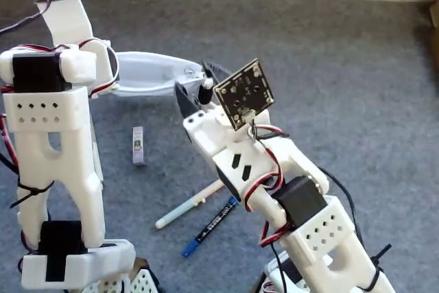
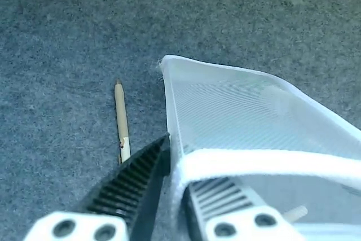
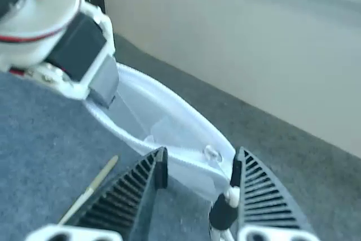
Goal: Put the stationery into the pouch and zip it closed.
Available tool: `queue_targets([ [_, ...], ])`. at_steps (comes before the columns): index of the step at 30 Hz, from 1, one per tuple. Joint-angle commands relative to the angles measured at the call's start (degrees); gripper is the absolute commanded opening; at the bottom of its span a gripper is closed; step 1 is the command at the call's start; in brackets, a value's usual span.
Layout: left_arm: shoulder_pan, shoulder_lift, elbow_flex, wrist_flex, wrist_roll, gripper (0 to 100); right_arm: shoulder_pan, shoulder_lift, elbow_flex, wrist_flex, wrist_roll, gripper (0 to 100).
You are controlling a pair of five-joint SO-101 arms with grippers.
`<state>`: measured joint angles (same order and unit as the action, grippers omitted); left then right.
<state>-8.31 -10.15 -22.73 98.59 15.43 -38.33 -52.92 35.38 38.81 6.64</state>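
Pouch pinned at one end, stationery out on the table.

My left pincer (image 2: 172, 156) is clamped on the pouch (image 1: 147, 73) rim. My right pincer (image 3: 201, 153) stands open, straddling the pouch's other end, so the pouch's long axis runs pincer to pincer. A white pen (image 1: 186, 208) and a blue pen (image 1: 209, 228) lie well apart from the pouch, toward the arm bases and nearer my right arm. A pencil (image 2: 121, 119) lies just beside the pouch.

White arms (image 1: 55, 149), black servos (image 1: 302, 200), red cables (image 1: 264, 186)
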Motion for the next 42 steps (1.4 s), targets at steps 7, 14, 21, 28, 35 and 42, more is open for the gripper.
queue_targets([
  [7,-3.5,-0.4,-2.9,-0.2,0.5,1,4.6,-1.6,-3.9,13.8,-13.4,17.7],
  [14,-4.8,-0.4,-2.9,-0.2,0.5,1,4.4,-0.7,-3.6,22.3,-23.9,17.7],
  [21,-4.8,-0.4,-2.9,-0.2,0.4,1,4.4,10.2,-3.6,29.0,-32.9,17.7],
  [28,-4.8,-0.4,-2.8,-0.1,0.4,1,4.6,21.4,-3.6,29.2,-41.6,17.8],
  [35,-4.8,-0.5,2.0,-2.2,0.4,1,4.9,30.7,-3.6,33.3,-47.6,17.8],
  [42,-4.8,-0.5,3.6,-3.1,0.3,1,8.2,34.5,0.7,32.7,-47.3,17.8],
])
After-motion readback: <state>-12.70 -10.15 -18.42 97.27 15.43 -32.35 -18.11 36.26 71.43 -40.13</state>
